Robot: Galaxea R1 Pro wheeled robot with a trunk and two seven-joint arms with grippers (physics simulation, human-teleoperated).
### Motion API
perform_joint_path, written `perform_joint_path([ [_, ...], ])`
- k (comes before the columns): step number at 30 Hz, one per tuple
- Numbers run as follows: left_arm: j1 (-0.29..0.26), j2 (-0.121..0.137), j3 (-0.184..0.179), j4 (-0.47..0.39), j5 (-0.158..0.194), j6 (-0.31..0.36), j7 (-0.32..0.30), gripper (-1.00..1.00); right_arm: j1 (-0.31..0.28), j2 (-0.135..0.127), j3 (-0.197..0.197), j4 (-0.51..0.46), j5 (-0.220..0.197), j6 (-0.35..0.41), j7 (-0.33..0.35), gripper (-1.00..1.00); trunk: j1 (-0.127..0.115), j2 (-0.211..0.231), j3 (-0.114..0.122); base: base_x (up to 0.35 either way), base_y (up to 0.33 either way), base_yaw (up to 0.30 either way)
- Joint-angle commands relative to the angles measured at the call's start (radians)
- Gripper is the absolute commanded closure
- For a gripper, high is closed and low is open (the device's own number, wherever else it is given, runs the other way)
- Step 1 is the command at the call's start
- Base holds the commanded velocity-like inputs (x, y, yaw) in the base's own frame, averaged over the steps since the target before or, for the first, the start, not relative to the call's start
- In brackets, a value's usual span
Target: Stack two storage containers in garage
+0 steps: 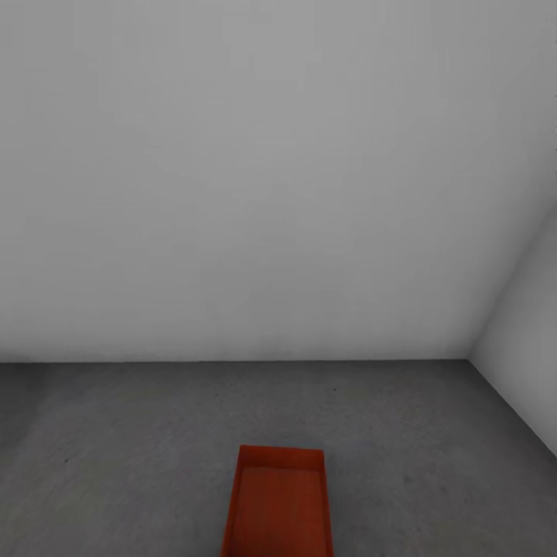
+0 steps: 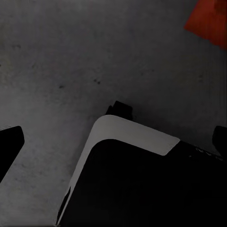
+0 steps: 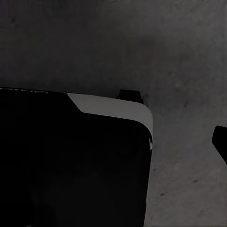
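One red-orange storage container (image 1: 280, 507) sits on the dark concrete floor (image 1: 116, 449) of the garage, near the robot and centred, its open top facing up and its far end pointing at the white wall (image 1: 255, 178). A corner of it (image 2: 208, 21) shows in the left wrist view. Each wrist view shows only dark finger edges over the robot's base (image 2: 142, 184), so I cannot tell how far either hand is open; neither touches anything visible.

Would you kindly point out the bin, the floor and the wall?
bin (image 1: 280, 510), head view, its inner bottom.
floor (image 1: 139, 449), head view, bare concrete left of the bin.
wall (image 1: 232, 178), head view, its plain middle.
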Motion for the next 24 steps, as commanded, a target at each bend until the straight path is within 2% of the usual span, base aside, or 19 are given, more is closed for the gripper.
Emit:
perform_joint_path([
  [1, 0.002, -0.008, -0.001, 0.001, 0.006, 0.003, 0.002, -1.00, -0.001, 0.001, 0.009, 0.003, -0.010, -0.006, -0.002, -1.00, 0.000, -0.001, 0.001, 0.000, 0.000, 0.000],
  [4, 0.028, -0.020, -0.001, 0.004, 0.007, 0.002, 0.002, -1.00, -0.001, 0.001, 0.008, 0.003, -0.010, -0.006, -0.002, -1.00, 0.000, -0.001, 0.005, 0.000, 0.000, 0.000],
  [9, 0.060, -0.025, -0.001, 0.004, 0.006, 0.001, 0.001, -1.00, -0.001, 0.001, 0.008, 0.003, -0.010, -0.006, -0.002, -1.00, 0.000, -0.001, 0.013, 0.000, 0.000, 0.000],
  [24, 0.086, -0.024, -0.001, 0.005, 0.007, 0.000, 0.001, -1.00, -0.001, -0.001, 0.007, 0.003, -0.010, -0.007, -0.002, -1.00, 0.000, -0.001, 0.038, 0.000, 0.000, 0.000],
])
